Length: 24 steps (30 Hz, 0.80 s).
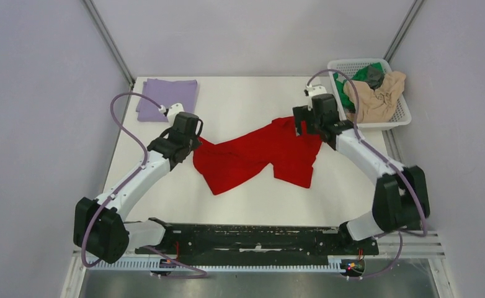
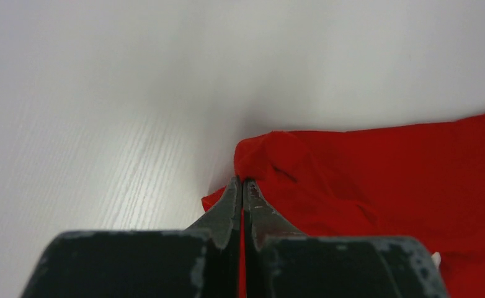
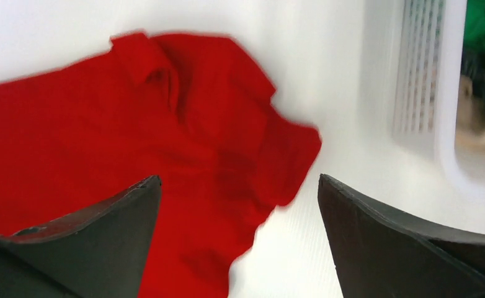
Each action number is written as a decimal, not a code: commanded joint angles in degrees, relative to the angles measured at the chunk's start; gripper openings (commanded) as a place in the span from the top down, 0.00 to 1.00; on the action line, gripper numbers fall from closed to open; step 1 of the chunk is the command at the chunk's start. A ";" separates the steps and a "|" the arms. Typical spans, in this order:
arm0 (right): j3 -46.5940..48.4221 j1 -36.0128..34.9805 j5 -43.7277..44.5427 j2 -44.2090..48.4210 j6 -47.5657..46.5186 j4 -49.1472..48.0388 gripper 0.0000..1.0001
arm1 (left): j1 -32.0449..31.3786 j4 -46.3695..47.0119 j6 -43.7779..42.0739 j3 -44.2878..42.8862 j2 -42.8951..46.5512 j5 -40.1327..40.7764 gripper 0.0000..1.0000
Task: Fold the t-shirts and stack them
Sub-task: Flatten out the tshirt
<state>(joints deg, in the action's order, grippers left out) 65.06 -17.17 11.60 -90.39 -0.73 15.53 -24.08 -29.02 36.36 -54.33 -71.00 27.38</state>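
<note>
A bright red t-shirt (image 1: 258, 155) lies crumpled across the middle of the white table. My left gripper (image 1: 193, 133) is at its left end, shut on a pinch of the red cloth (image 2: 271, 155). My right gripper (image 1: 302, 121) hovers over the shirt's right end, open and empty, with the red cloth (image 3: 134, 143) below its jaws. A folded lavender t-shirt (image 1: 167, 97) lies flat at the back left. Beige (image 1: 376, 96), green (image 1: 365, 73) and dark grey (image 1: 374, 77) shirts sit bunched in the basket.
A white plastic mesh basket (image 1: 399, 112) stands at the back right corner, close to my right gripper; its wall shows in the right wrist view (image 3: 420, 74). Grey walls enclose the table on three sides. A black rail (image 1: 252, 239) runs along the near edge.
</note>
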 commanded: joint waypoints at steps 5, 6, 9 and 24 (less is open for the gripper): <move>-27.51 -7.73 -2.67 23.31 12.82 8.26 0.04 | 0.12 4.89 2.72 7.32 6.15 -3.94 0.98; -29.84 -9.02 -2.30 24.35 12.99 9.32 0.06 | 0.14 4.70 2.62 8.05 7.00 -3.99 0.98; -35.05 -10.62 -2.41 26.89 13.96 8.79 0.12 | 0.16 4.54 2.26 10.35 9.60 -4.08 0.98; -38.25 -12.09 -4.91 18.30 14.82 -8.22 0.41 | 0.12 4.28 2.49 12.98 11.01 -5.07 0.98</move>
<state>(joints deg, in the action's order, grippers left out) 27.27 -29.06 8.38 -69.17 12.49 14.00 -24.08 -26.04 36.88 -41.28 -60.90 22.31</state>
